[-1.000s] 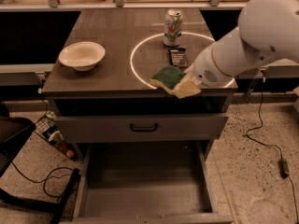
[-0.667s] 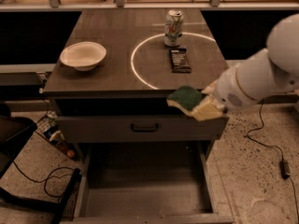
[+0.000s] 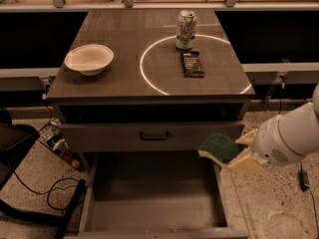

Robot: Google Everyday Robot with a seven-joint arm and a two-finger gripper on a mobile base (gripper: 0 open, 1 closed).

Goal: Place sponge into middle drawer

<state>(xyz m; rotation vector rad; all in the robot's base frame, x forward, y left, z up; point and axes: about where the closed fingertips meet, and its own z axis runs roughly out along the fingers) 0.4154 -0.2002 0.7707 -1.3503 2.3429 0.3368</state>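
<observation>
My gripper (image 3: 240,154) is shut on the sponge (image 3: 218,147), which shows its dark green scouring layer on top and yellow foam below. It holds the sponge in the air in front of the cabinet, at the right, just below the upper drawer's grey front (image 3: 114,136) with its dark handle. The sponge hangs over the right wall of the middle drawer (image 3: 154,203), which is pulled open, with a bare grey floor. My white arm comes in from the right edge.
On the tabletop stand a white bowl (image 3: 88,59), a soda can (image 3: 185,30) and a dark snack bar (image 3: 192,63). Cables (image 3: 50,195) and a dark frame (image 3: 17,141) lie on the floor to the left of the cabinet.
My gripper has carried the sponge off the tabletop's right front corner, down and forward, to the level of the drawers. The drawers and the tabletop things have not moved.
</observation>
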